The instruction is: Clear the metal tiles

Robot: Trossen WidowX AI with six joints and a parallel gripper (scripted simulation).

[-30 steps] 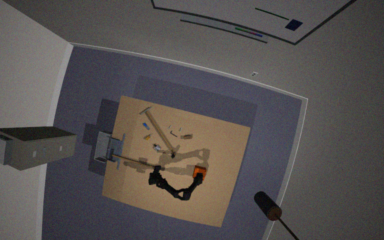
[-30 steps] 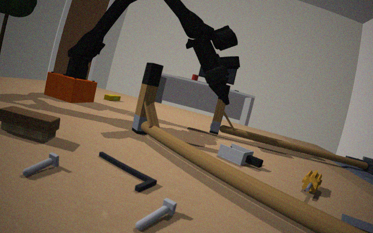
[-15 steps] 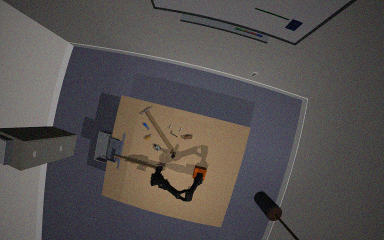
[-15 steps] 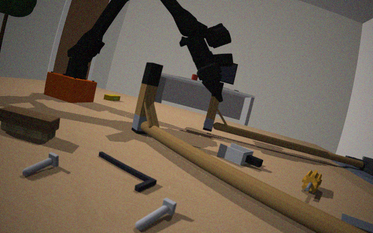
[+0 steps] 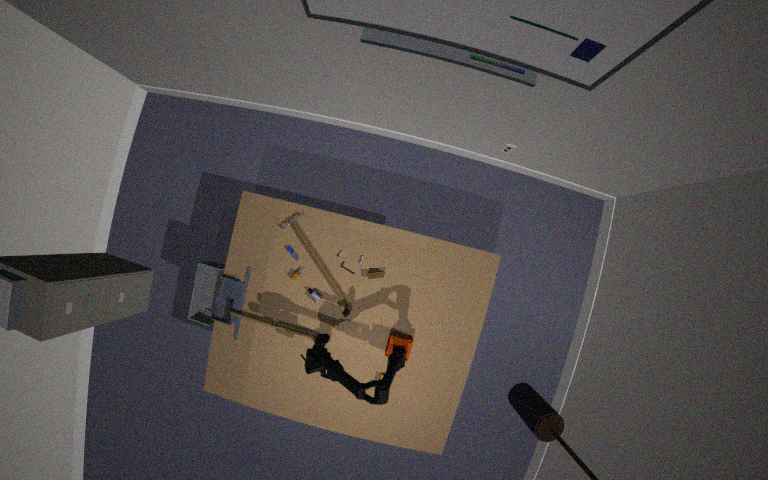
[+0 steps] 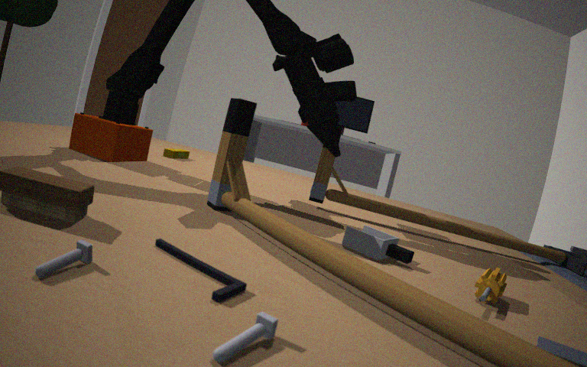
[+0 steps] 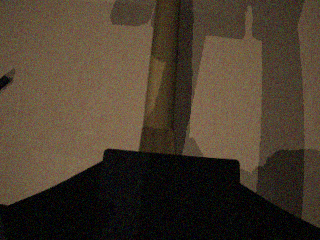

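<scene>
My gripper [image 5: 322,339] [image 6: 334,150] [image 7: 167,154] is shut on the upright wooden grip of the long scraper [image 5: 271,322] [image 6: 432,222] [image 7: 162,95]. The scraper's shaft runs left in the top view, and its dark head [image 5: 227,308] [image 6: 576,260] is over the steel bench plate [image 5: 226,285]. The grey catch box [image 5: 197,291] is at the plate's far side, beyond the table edge. I cannot make out any metal tiles on the plate or in the box. The wrist view shows neither the head nor the plate.
A second long-handled tool [image 5: 317,257] [image 6: 372,280] with a wide head lies on the table [image 5: 441,339]. Around it are a silver-and-black piece [image 5: 314,294] [image 6: 370,243], a yellow gear [image 6: 490,286], a blue piece [image 5: 291,251], two bolts, a hex key [image 6: 196,264] and a brown block [image 6: 45,196].
</scene>
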